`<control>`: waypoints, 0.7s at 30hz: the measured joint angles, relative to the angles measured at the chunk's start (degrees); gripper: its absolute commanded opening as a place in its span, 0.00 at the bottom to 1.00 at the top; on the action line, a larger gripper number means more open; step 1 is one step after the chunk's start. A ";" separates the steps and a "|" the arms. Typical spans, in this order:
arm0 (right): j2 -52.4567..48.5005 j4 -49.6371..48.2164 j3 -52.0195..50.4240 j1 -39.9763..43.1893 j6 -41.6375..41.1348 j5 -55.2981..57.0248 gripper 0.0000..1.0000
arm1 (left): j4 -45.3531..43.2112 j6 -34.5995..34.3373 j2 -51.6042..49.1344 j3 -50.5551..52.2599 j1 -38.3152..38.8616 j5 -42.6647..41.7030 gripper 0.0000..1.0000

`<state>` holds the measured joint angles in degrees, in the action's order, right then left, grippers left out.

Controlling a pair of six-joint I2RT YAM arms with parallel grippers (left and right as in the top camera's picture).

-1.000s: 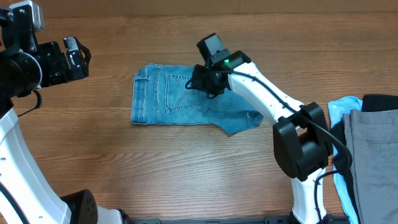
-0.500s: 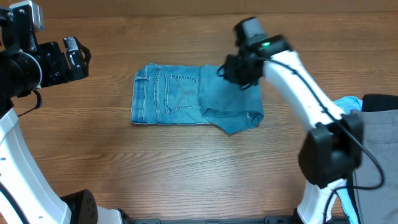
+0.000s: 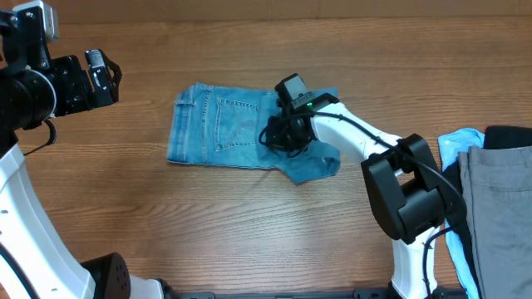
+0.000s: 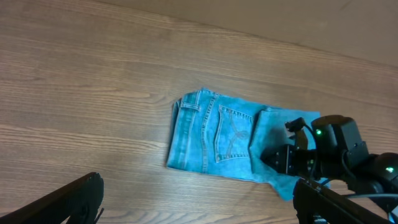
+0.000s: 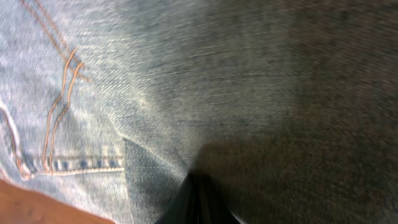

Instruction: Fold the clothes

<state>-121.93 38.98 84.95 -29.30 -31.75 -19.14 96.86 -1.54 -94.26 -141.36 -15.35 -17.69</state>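
Note:
The clothes, a folded pair of light blue jeans (image 3: 220,129), lie flat on the wooden table with a stitched back pocket up. A loose corner sticks out at the lower right. My right gripper (image 3: 278,133) is shut, and its tip (image 5: 198,186) presses down on the denim (image 5: 186,74) near the fold's middle. I see no cloth between its fingers. My left gripper (image 3: 100,71) hangs open far to the left and above the table. Its wrist view shows the jeans (image 4: 214,137) well ahead of the gripper (image 4: 199,205), which holds nothing.
At the right edge lies a pile with grey trousers (image 3: 499,208), a pale-blue cloth (image 3: 457,145) and a dark garment (image 3: 507,134). The right arm's base (image 3: 371,291) stands between that pile and the jeans. Bare wood (image 3: 249,224) surrounds the jeans.
The right gripper swung out to the upper right, then came back down onto the middle of the jeans, its jaws closing. The jeans slid slightly left. The left arm stayed still.

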 measured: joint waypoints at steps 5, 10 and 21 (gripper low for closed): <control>0.48 6.16 3.78 0.22 2.27 -0.85 0.06 | 0.00 -0.02 -0.04 0.00 0.00 -0.02 1.00; 8.17 19.17 10.34 6.73 5.49 0.83 0.06 | 0.00 0.00 -0.04 0.00 0.00 0.00 1.00; 11.30 19.32 -1.49 15.43 8.41 3.21 0.05 | 0.02 -0.02 -0.04 0.00 0.00 0.00 1.00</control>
<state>-110.63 58.30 83.46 -13.87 -23.33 -15.92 96.88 -1.56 -94.30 -141.36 -15.35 -17.69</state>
